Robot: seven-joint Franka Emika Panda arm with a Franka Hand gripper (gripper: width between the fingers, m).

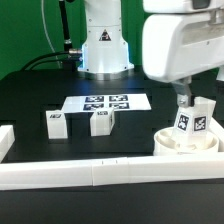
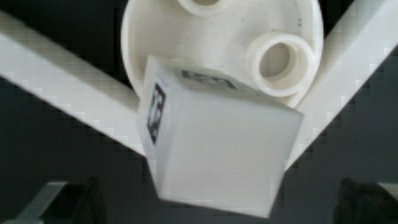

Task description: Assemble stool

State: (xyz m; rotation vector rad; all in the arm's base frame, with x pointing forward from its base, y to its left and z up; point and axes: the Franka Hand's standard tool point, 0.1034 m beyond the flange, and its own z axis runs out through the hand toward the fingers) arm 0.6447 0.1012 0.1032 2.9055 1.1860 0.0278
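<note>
The round white seat (image 1: pixel 172 146) lies at the exterior view's right, in the corner of the white rails. A white leg block (image 1: pixel 190 122) with a tag stands tilted on it. My gripper (image 1: pixel 185 102) is right above the block's top. In the wrist view the leg block (image 2: pixel 217 140) leans over the seat (image 2: pixel 214 35), near a round hole in it. My gripper (image 2: pixel 214 208) straddles the block, its dark fingers (image 2: pixel 64 200) standing apart from the block's sides, so it looks open. Two more leg blocks (image 1: pixel 57 122) (image 1: pixel 101 122) stand left of centre.
The marker board (image 1: pixel 105 102) lies behind the two loose blocks. White rails run along the front (image 1: pixel 90 176) and left (image 1: pixel 5 142) of the black table. The robot base (image 1: pixel 103 50) stands at the back.
</note>
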